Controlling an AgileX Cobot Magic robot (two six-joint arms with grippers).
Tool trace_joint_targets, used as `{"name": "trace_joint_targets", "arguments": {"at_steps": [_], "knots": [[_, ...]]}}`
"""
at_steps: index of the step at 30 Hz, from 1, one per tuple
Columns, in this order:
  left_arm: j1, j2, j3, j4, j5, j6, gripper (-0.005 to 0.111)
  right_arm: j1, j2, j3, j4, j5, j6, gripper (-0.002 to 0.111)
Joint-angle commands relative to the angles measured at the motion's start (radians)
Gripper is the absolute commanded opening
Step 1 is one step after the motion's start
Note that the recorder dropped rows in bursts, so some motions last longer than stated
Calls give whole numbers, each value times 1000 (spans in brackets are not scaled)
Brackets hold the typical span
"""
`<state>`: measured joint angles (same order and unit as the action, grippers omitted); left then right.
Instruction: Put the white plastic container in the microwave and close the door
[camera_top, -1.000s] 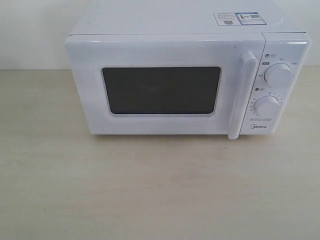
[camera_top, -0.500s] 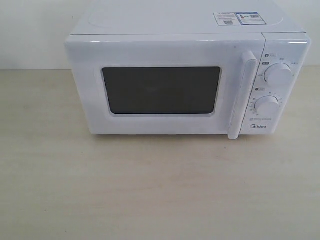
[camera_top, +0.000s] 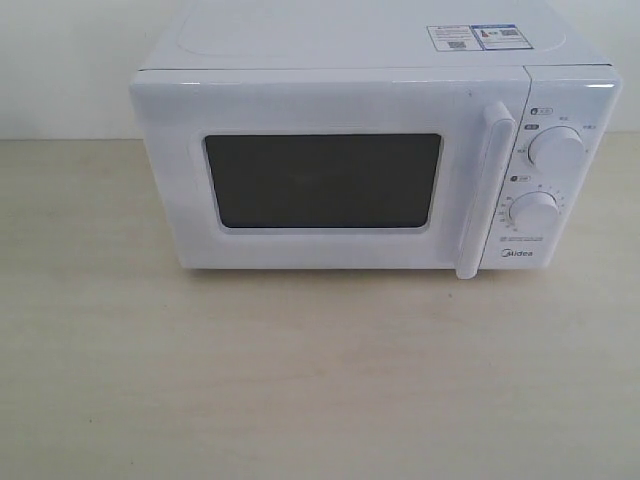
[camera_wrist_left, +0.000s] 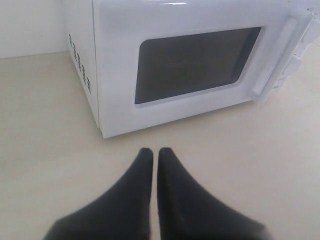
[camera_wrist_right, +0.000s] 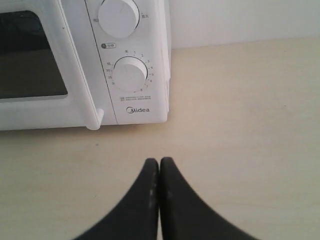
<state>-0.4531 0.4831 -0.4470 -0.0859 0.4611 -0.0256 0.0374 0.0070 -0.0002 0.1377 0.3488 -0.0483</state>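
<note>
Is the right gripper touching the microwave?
Apart. The right wrist view shows a strip of bare table between the right gripper and the microwave front.

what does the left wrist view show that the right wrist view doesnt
Only the left wrist view: the vented side wall of the microwave, the whole dark window, and the left gripper, shut. Only the right wrist view: the Midea logo and the right gripper, shut. Both: the closed door, its handle, the two dials and the table. The white plastic container shows in neither.
</note>
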Motion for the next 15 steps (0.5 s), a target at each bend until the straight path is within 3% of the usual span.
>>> {"name": "trace_joint_targets", "arguments": {"at_steps": [1,6,15], "knots": [[2,-4,4,4,-12,-7,4,-7,-7,0,-12,3,-7,0],[2,-4,4,4,-12,-7,4,44,-7,0,-14,7,-7,0],[2,-4,4,4,-12,-7,4,42,-7,0,-14,7,22,0]]}}
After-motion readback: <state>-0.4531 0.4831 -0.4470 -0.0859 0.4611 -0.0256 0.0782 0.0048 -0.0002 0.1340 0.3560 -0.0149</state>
